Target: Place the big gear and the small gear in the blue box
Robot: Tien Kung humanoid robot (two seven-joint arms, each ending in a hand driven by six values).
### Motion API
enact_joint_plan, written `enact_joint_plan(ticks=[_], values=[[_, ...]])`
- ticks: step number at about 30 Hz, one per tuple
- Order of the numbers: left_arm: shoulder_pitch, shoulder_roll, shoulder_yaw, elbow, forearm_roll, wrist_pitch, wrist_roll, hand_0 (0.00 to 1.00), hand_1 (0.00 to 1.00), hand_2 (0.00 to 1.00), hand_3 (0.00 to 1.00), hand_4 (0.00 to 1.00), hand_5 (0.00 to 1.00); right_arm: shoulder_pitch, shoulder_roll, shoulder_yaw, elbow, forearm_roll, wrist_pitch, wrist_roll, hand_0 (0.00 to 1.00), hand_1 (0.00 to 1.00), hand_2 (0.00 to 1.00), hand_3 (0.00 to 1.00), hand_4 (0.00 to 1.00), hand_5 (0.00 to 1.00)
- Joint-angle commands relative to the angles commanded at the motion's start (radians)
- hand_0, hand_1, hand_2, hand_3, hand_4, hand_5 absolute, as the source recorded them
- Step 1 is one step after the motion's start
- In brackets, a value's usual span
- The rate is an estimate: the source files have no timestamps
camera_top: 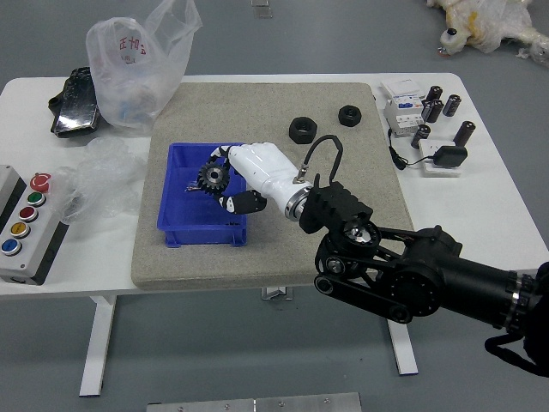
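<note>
Grey mat (343,240), two nuts (302,130); right hand (262,172), seemingly pinching gear (214,178), partly hides blue box (193,234)

Right arm (412,270) outstretched leftward, right hand (257,176) seemingly curled in a grip.

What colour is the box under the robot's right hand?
The box is blue, in the head view.
</note>
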Motion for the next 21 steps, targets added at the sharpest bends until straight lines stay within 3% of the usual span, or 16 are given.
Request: enact_joint_plan(ticks=[4,5,10,11,16,17,21], values=[[0.001,0.000,-0.004,0.000,0.005,-0.001,0.001,0.712,0.535,0.545,0.677,0.699,0.512,-0.001,0.011,-0.008,-0.002,-0.007,0.003,-0.007,0.721,0.776,0.795,0.766,0.476,0.178],[0.001,0.000,-0.005,0.000,0.005,-0.001,0.002,0.711,0.534,0.545,0.678,0.700,0.513,-0.002,0.013,-0.009,-0.003,-0.009,0.003,-0.008,0.799,0.862,0.901,0.915,0.710,0.288],[0.001,-0.002,-0.006,-0.001,0.007,-0.003,0.003,0.711,0.534,0.545,0.678,0.700,0.513,-0.007,0.020,-0.018,-0.012,-0.010,0.010,-0.011,0.799,0.862,0.901,0.915,0.710,0.288],[0.001,-0.001,-0.006,-0.001,0.007,-0.003,0.003,0.712,0.535,0.543,0.678,0.700,0.513,-0.007,0.020,-0.018,-0.012,-0.011,0.012,-0.011,0.811,0.880,0.924,0.956,0.802,0.345],[0.001,-0.001,-0.005,-0.001,0.006,-0.003,0.003,0.712,0.535,0.543,0.678,0.700,0.513,-0.008,0.016,-0.008,-0.012,-0.016,0.018,-0.013,0.811,0.880,0.924,0.956,0.802,0.345],[0.001,-0.001,-0.005,-0.001,0.006,-0.003,0.003,0.712,0.535,0.543,0.677,0.700,0.513,-0.008,0.015,-0.006,-0.012,-0.017,0.019,-0.013,0.817,0.887,0.928,0.969,0.868,0.383],[0.001,-0.002,-0.001,-0.001,0.001,-0.002,0.002,0.712,0.535,0.543,0.677,0.700,0.513,-0.020,0.004,0.024,-0.002,-0.016,0.010,-0.008,0.817,0.887,0.928,0.969,0.868,0.383]])
